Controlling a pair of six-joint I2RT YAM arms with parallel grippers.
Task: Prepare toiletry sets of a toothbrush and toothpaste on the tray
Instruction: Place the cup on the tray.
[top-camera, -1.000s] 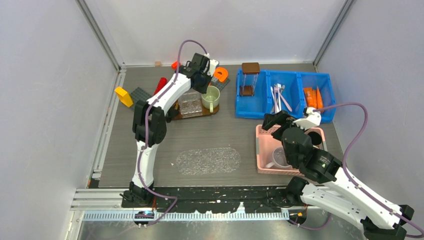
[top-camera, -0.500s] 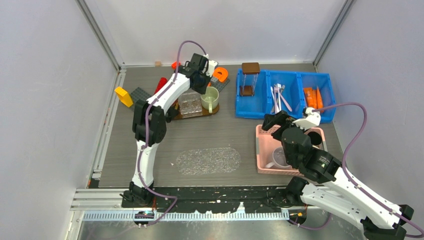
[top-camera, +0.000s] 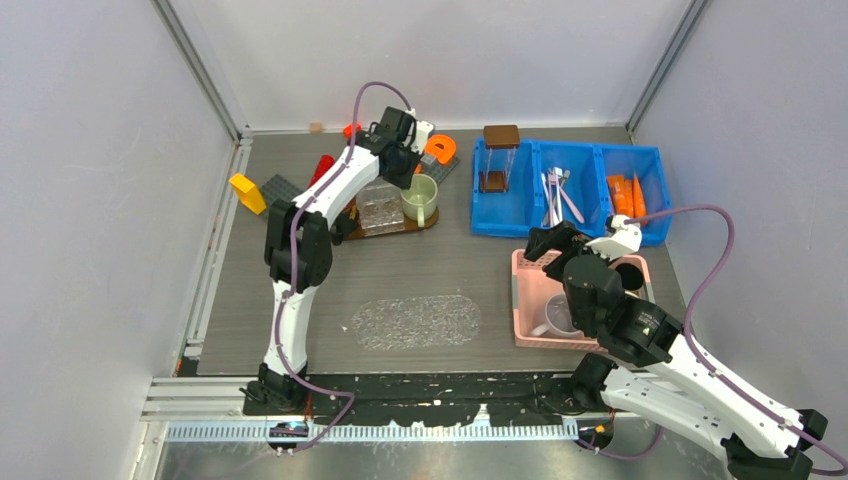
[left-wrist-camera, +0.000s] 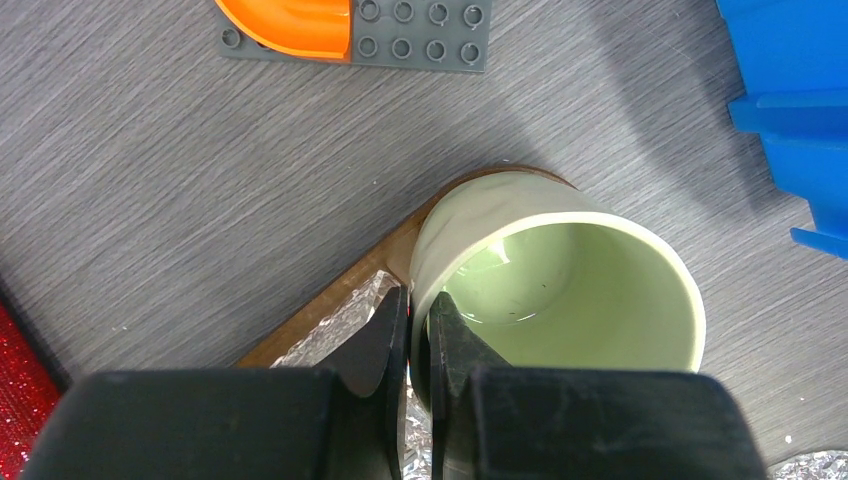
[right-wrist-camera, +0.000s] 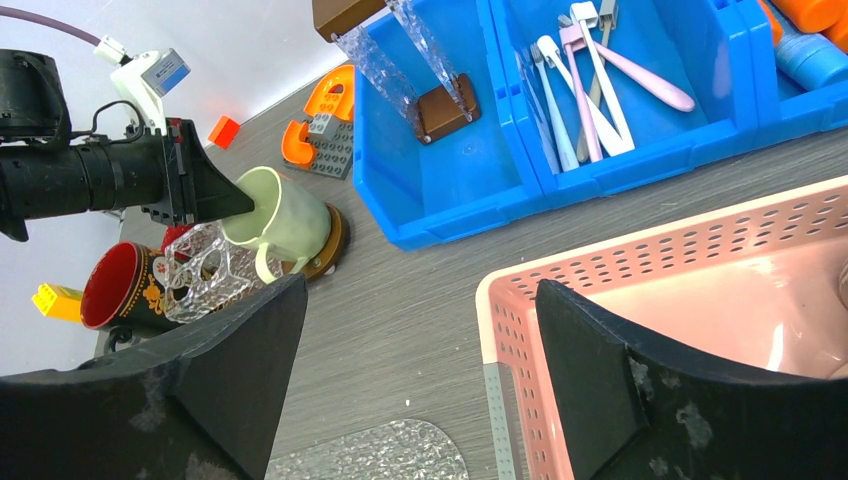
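Several white and pale pink toothbrushes (top-camera: 556, 195) (right-wrist-camera: 590, 85) lie in the middle blue bin. The orange toothpaste tubes (top-camera: 626, 193) (right-wrist-camera: 815, 12) fill the bin to its right. At the back left, my left gripper (top-camera: 408, 172) (left-wrist-camera: 418, 315) is shut on the rim of a pale green mug (top-camera: 421, 196) (left-wrist-camera: 580, 290), one finger inside and one outside. The mug stands on the brown tray (top-camera: 400, 227) (left-wrist-camera: 330, 305). My right gripper (top-camera: 552, 243) (right-wrist-camera: 420, 300) hangs open and holds nothing, over the left edge of the pink basket (top-camera: 522, 300) (right-wrist-camera: 600, 260).
On the tray beside the mug are a cut-glass cup (top-camera: 380, 208) and a red and black mug (right-wrist-camera: 120, 290). Toy blocks lie behind it: a yellow one (top-camera: 246, 192) and an orange arch (top-camera: 440, 148). A clear box with a brown lid (top-camera: 498, 160) stands in the left bin. A clear bubbled mat (top-camera: 415, 322) lies mid-table.
The left wrist has crept slightly toward the back left, still gripping the mug. The right arm has not moved.
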